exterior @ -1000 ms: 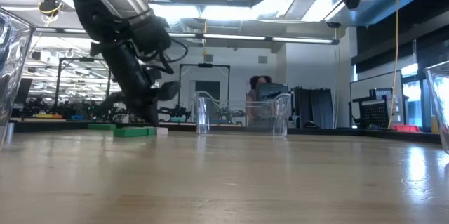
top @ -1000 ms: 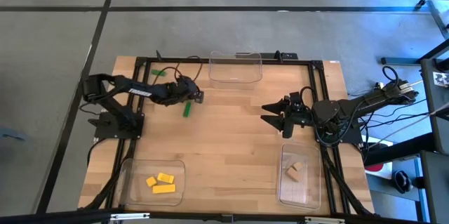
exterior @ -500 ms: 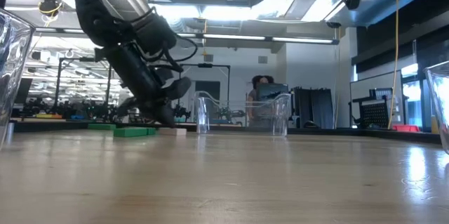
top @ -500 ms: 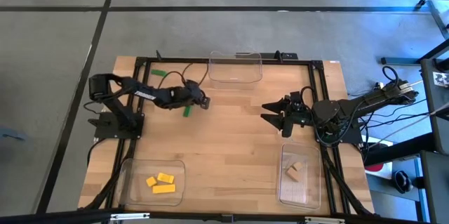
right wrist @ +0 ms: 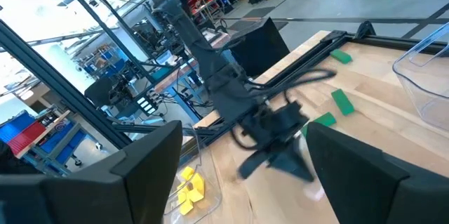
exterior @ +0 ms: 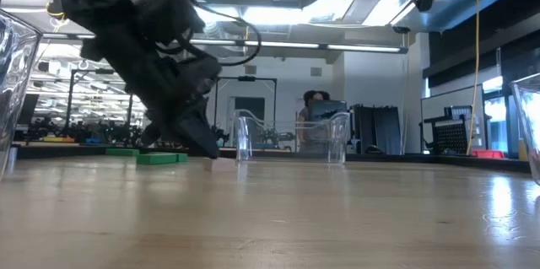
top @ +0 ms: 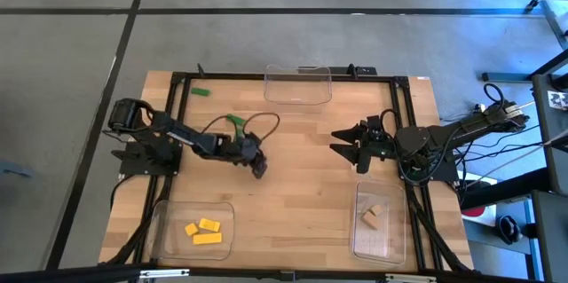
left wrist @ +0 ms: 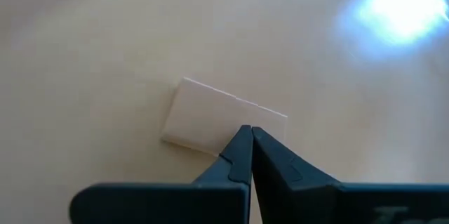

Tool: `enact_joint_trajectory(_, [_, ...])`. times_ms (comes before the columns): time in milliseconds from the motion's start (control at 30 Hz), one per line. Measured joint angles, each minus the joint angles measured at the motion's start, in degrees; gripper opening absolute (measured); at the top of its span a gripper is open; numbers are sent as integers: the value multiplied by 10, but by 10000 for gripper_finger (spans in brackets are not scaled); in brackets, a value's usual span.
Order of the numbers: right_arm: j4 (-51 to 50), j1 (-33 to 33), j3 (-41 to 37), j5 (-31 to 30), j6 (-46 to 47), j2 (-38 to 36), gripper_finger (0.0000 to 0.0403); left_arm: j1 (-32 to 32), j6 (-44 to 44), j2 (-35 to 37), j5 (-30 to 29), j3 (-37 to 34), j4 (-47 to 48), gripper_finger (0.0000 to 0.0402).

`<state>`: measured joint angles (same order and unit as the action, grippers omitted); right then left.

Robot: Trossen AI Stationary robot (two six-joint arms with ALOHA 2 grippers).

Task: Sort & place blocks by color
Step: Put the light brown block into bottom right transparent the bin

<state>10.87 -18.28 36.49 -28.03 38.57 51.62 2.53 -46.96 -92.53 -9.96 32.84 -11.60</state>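
A small tan block (left wrist: 214, 115) lies flat on the table's middle left, and my left gripper (top: 259, 169) is shut with its tips against it, slanting down. Green blocks (top: 234, 121) lie flat on the wood behind the arm and at the far left (top: 200, 91). Yellow blocks (top: 204, 230) sit in the near left tray (top: 161, 221). Tan blocks (top: 370, 217) sit in the near right tray (top: 377, 246). My right gripper (top: 342, 141) hangs open above the table's right half and holds nothing. My left gripper meets the tan block's long edge (left wrist: 235, 138) with the tips of its shut fingers (left wrist: 247, 147). The fingers slant down from the table's left side. The block lies flat on the wood.
A clear tray (top: 297, 97) stands at the far edge, in the middle. A black frame (top: 266, 76) runs around the tabletop. Bare wood lies between the two arms and toward the near edge.
My left gripper has swung from beside the green block toward the table's near edge and middle, staying shut and low and turning as it went. The tan block has slid along the table in front of its tips.
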Motion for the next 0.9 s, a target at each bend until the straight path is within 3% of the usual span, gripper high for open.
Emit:
enact_joint_trajectory(200, [0,0,0,0,2,0,307,17,69,44,18,-3,12,0])
enact_joint_trajectory(467, [0,0,0,-8,3,0,307,-73,247,140,134,-2,28,12])
enact_joint_trajectory(633, [-5,0,1,-9,26,0,307,-117,213,146,187,15,67,59])
enact_joint_trajectory(900, [-19,0,1,-9,31,0,307,-100,83,146,169,32,65,166])
